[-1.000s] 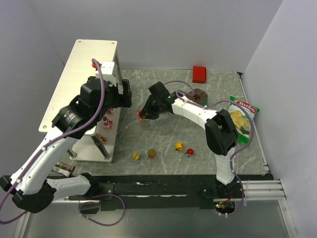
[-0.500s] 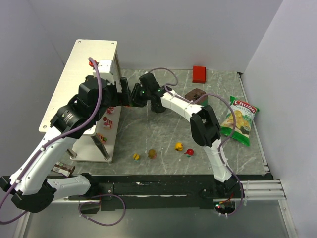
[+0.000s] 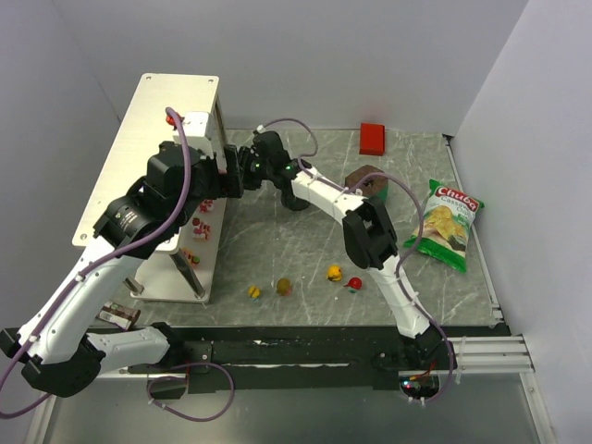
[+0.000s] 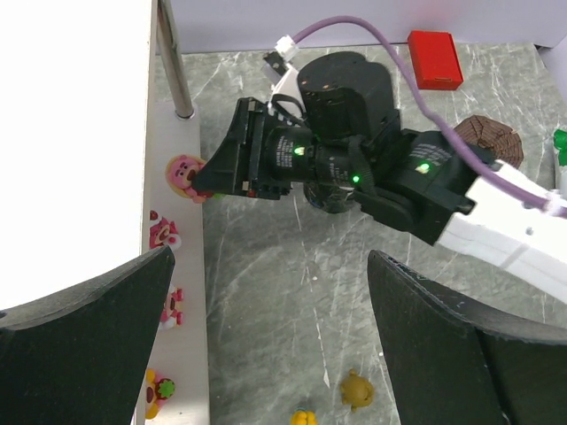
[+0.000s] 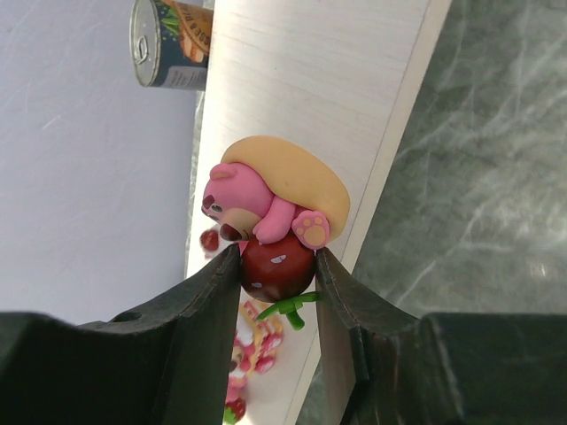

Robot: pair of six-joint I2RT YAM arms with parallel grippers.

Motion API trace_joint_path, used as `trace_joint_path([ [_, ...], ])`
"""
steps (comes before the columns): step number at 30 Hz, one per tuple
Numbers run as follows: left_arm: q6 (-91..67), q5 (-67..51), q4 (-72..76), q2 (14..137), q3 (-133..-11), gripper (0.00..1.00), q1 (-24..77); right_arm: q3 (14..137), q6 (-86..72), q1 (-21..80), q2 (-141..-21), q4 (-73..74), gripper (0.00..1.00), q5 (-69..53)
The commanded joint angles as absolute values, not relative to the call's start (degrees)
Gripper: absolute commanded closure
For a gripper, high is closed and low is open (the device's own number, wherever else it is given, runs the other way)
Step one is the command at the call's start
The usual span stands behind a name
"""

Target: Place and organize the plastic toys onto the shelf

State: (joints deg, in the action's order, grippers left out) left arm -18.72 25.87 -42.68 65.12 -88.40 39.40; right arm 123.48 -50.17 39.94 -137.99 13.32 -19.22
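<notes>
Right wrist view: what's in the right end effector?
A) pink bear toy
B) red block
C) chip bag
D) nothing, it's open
A: the right end effector is shut on a pink bear toy, its fingers pinching the dark red ball under the bear, in front of the white shelf board.

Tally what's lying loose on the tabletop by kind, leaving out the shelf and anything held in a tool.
Small toys: 4
Red block: 1
Chip bag: 1
Brown round object: 1
Dark round container: 1
Can: 1
Total: 9
</notes>
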Motion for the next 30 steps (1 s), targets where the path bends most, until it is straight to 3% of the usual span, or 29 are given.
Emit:
trace_joint_path([
  [1,-18.2,27.16,-41.4,63.63,-88.33,0.04,39.2,128.41,-48.34,41.31,-140.1,8.53,1.0,-20.3],
  [14,-17.67,27.07,-41.13,63.63,-87.89,0.03,39.2,133.15,-48.25,41.66,-144.14,11.59,0.98,-18.2],
  [30,-18.28,26.81,-42.19,64.16,-90.09,0.03,39.2,135.79,-49.22,41.66,-147.04,13.8,0.83,-16.78],
])
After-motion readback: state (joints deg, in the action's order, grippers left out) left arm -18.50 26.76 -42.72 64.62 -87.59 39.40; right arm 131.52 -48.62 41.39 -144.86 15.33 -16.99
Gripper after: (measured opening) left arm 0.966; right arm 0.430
